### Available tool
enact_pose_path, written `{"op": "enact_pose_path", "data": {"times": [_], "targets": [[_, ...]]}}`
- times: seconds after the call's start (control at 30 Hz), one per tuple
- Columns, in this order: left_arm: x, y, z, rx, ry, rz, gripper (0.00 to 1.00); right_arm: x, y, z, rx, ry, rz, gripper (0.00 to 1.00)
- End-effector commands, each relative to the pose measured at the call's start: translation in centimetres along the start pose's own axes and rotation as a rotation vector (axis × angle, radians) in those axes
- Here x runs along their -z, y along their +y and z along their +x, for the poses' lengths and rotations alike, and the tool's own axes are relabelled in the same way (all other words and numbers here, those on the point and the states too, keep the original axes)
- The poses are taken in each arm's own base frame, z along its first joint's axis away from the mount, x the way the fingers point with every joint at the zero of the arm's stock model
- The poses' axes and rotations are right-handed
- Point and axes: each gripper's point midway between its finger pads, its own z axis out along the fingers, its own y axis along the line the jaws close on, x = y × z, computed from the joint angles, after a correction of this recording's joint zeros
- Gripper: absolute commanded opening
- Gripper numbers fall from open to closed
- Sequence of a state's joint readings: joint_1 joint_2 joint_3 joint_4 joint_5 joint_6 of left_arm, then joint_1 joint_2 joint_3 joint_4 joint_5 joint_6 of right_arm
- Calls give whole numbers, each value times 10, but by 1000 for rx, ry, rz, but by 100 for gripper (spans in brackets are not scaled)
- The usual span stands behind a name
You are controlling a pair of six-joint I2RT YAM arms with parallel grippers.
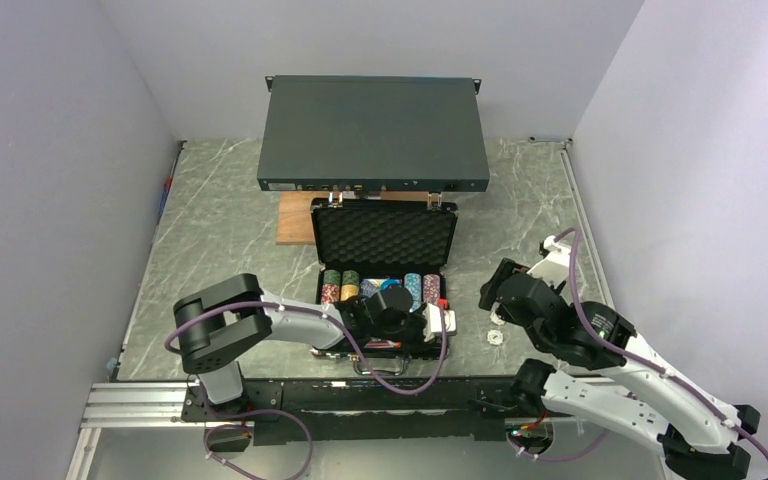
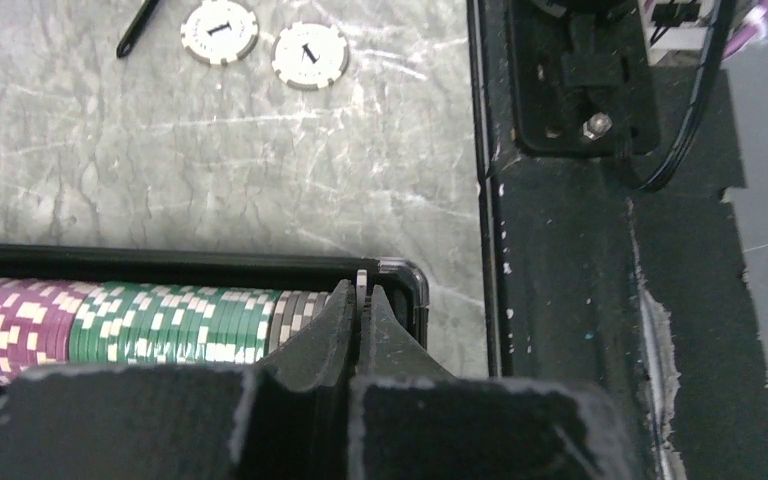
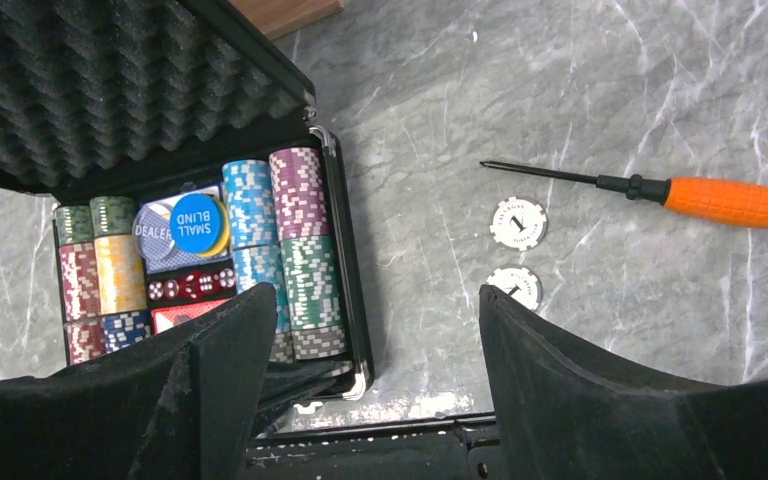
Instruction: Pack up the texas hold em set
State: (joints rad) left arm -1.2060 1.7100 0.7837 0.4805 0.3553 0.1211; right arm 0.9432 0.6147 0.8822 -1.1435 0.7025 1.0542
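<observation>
The black case of the texas hold em set lies open with its foam lid up. Rows of coloured chips, red dice and a blue "small blind" disc fill it. My left gripper is shut on a thin pale poker chip held on edge, at the end of the purple, green and grey row by the case's near right corner. Two white chips lie on the table right of the case. My right gripper hangs open above them, holding nothing.
An orange-handled screwdriver lies beyond the loose chips. A large dark grey rack box sits behind the case, with a wooden board under its front edge. A black rail runs along the table's near edge. Walls close both sides.
</observation>
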Motion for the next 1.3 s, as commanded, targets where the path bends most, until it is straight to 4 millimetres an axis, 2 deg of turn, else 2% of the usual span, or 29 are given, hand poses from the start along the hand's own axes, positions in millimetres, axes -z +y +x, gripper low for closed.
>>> {"op": "enact_pose_path", "data": {"times": [0.0,0.13,0.23,0.3,0.4,0.47,0.6,0.77,1.0,1.07,1.17,1.27], "targets": [[-5,9,-8,-50,-4,-32,2,-4,7,5,-1,20,-4,75],[-1,14,-5,-55,3,-69,7,-13,2,17,6,89,79,75],[3,21,-4,-53,5,-115,17,-32,-7,28,-18,196,125,75],[3,24,-3,-47,11,-133,29,-51,-18,30,-83,272,115,76],[3,25,-5,-35,0,-144,41,-68,-28,52,-178,446,76,85],[6,24,-11,-30,-25,-149,46,-73,-38,70,-253,564,110,87],[19,18,-33,-7,-100,-149,50,-69,-50,101,-293,743,206,88],[40,13,-64,40,-172,-162,52,-66,-66,126,-342,752,293,79],[73,-9,-102,135,-301,-100,55,-80,-84,134,-321,723,420,72],[81,-12,-108,156,-321,-101,56,-88,-86,134,-328,704,429,68],[92,-14,-111,186,-341,-109,57,-98,-95,131,-321,669,481,66],[101,-17,-112,205,-351,-108,57,-104,-95,134,-328,669,486,64]]}}
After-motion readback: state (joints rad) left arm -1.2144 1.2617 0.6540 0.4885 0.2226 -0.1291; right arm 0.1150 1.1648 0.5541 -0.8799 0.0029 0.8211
